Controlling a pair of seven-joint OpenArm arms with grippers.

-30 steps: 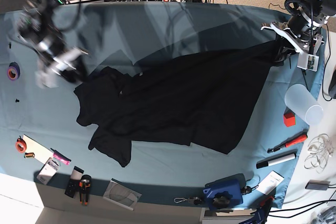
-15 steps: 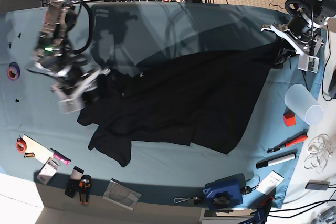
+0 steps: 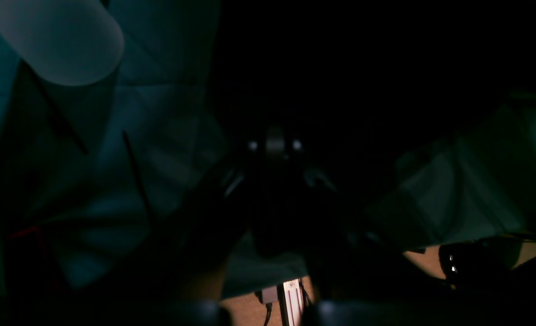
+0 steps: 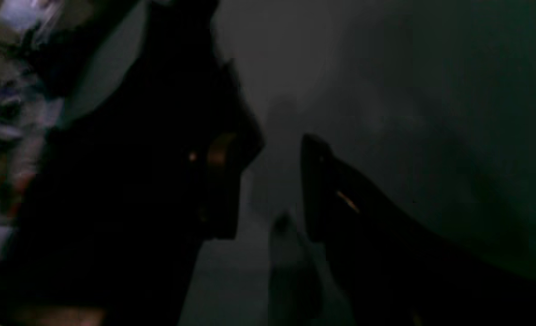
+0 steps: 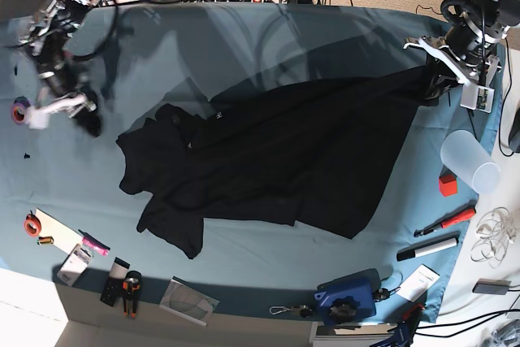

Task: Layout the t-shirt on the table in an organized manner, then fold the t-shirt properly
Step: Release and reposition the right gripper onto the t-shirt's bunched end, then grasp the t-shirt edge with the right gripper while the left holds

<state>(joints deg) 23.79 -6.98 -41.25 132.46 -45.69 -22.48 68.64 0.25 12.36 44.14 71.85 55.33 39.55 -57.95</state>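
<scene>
The black t-shirt (image 5: 276, 160) lies spread but crumpled on the teal table (image 5: 244, 38), with its sleeves bunched at the left. No print shows. My left gripper (image 5: 433, 80) at the far right is shut on the shirt's corner, and the cloth runs taut to it. In the left wrist view the gripper (image 3: 274, 151) sits in dark cloth (image 3: 363, 68). My right gripper (image 5: 88, 119) hovers over bare table just left of the shirt. In the right wrist view it (image 4: 270, 176) is open and empty, with a dark fold of the shirt (image 4: 127, 194) beside it.
A translucent cup (image 5: 470, 162) lies near the right edge and also shows in the left wrist view (image 3: 55, 40). A red block (image 5: 448, 184), markers (image 5: 443, 221), a blue device (image 5: 348, 297), a purple tape roll (image 5: 20, 110) and small tools (image 5: 122, 286) line the edges.
My right arm swung in onto the shirt's left edge, then pulled back left and off the cloth. The shirt's left edge shifted slightly. The left arm has not moved.
</scene>
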